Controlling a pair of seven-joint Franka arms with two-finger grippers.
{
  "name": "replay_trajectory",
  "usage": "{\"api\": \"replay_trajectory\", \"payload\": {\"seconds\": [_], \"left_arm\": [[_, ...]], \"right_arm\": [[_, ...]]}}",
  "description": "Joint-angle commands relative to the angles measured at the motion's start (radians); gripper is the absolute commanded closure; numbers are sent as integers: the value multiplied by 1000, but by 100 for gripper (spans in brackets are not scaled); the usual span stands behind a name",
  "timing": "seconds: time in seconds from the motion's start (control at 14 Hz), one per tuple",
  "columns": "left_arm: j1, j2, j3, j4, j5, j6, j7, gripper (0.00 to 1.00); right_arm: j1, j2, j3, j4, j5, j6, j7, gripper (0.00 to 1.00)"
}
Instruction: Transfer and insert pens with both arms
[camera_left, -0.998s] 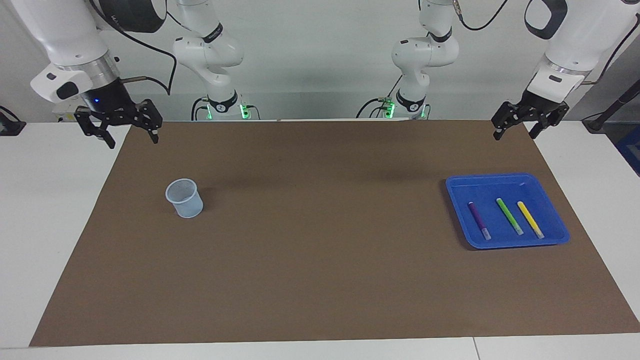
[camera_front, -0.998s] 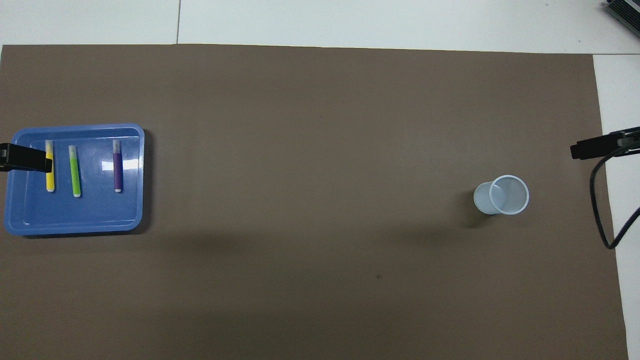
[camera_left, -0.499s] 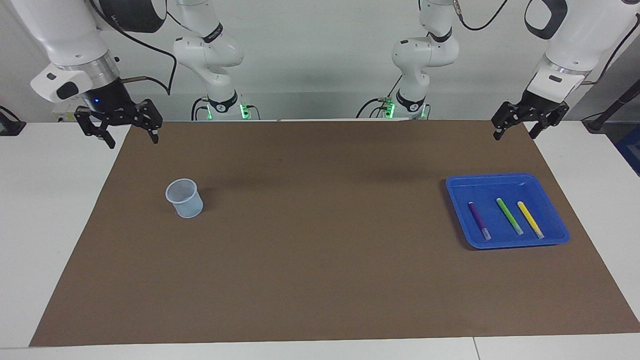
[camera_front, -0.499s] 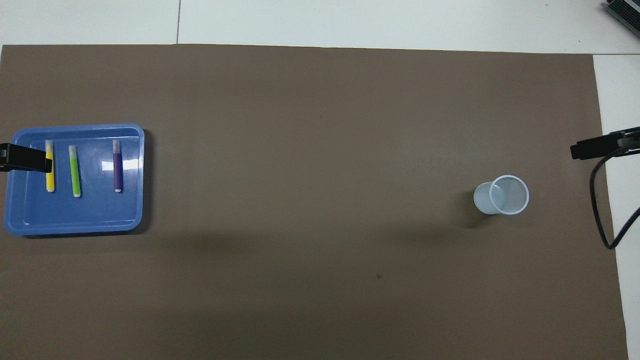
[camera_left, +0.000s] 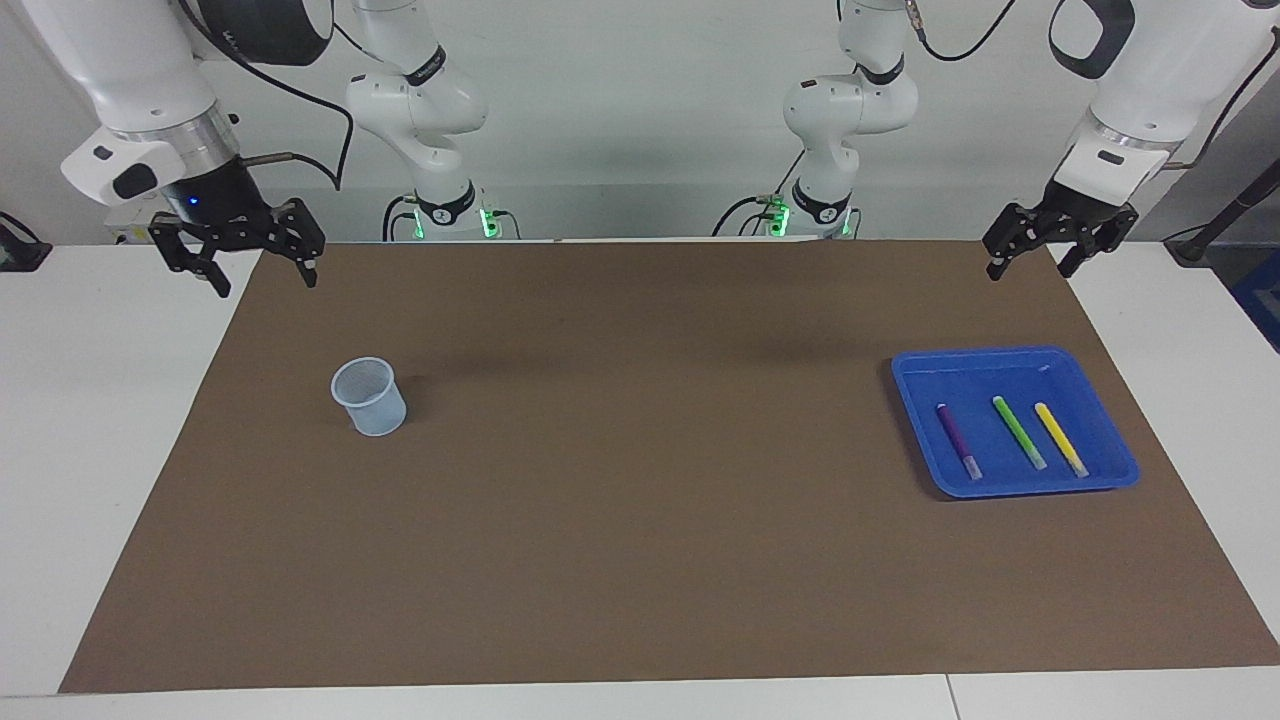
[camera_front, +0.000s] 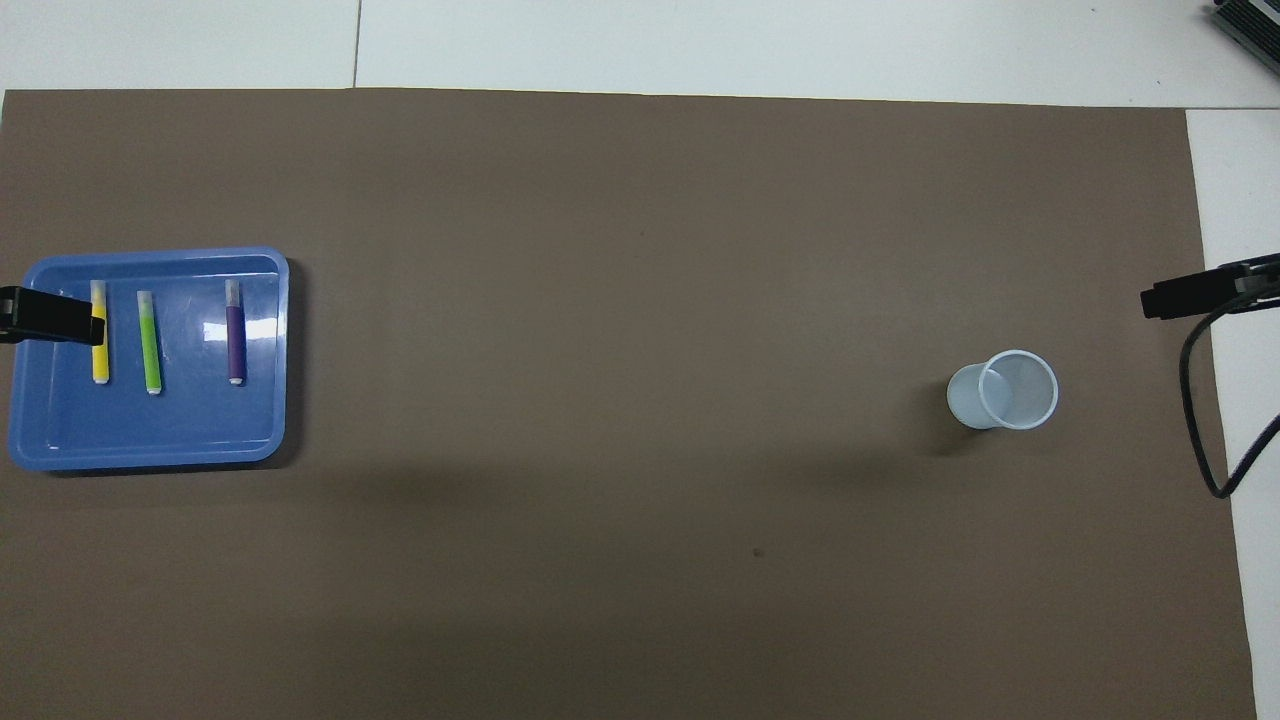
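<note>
Three pens lie side by side in a blue tray (camera_left: 1010, 365) (camera_front: 150, 450) toward the left arm's end of the table: purple (camera_left: 957, 440) (camera_front: 235, 340), green (camera_left: 1019, 432) (camera_front: 150, 345) and yellow (camera_left: 1060, 438) (camera_front: 99, 360). A pale blue cup (camera_left: 369, 397) (camera_front: 1005, 392) stands upright toward the right arm's end. My left gripper (camera_left: 1030, 268) hangs open and empty over the mat's corner by the robots. My right gripper (camera_left: 266, 284) hangs open and empty over the mat's other corner by the robots. In the overhead view one black finger of the left gripper (camera_front: 50, 315) overlaps the yellow pen's upper part.
A brown mat (camera_left: 640, 560) (camera_front: 640, 250) covers most of the white table. The white bases of my two arms, with green lights (camera_left: 440, 215) (camera_left: 815, 210), stand at the robots' edge. A black cable (camera_front: 1200, 420) hangs by the right gripper's finger (camera_front: 1190, 295).
</note>
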Motion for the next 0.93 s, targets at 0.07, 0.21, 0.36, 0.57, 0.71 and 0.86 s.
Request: {"api": "replay_trajectory", "payload": {"seconds": [0.07,0.21,0.36,0.57,0.71,0.86], "left_arm": [[-3,-22,1,-25,6,4,5,0],[-3,-22,1,-25,6,4,5,0],[-5,-26,0,-25,6,-2,6,0],[-3,-42,-6,-27,6,-24,5,0],[-2,-44,-5,-31,6,-33,3,0],[6,-45,-2,-30,6,-37,2,0]], "right_arm": [[-6,-22,0,-26,24,8,-24,0],[-6,-22,2,-26,24,8,-24,0],[-6,-22,0,-26,24,8,-24,0],[-6,-22,0,-26,24,8,-24,0],[-6,-22,0,-26,24,8,-24,0],[-6,-22,0,-26,24,8,-24,0]]}}
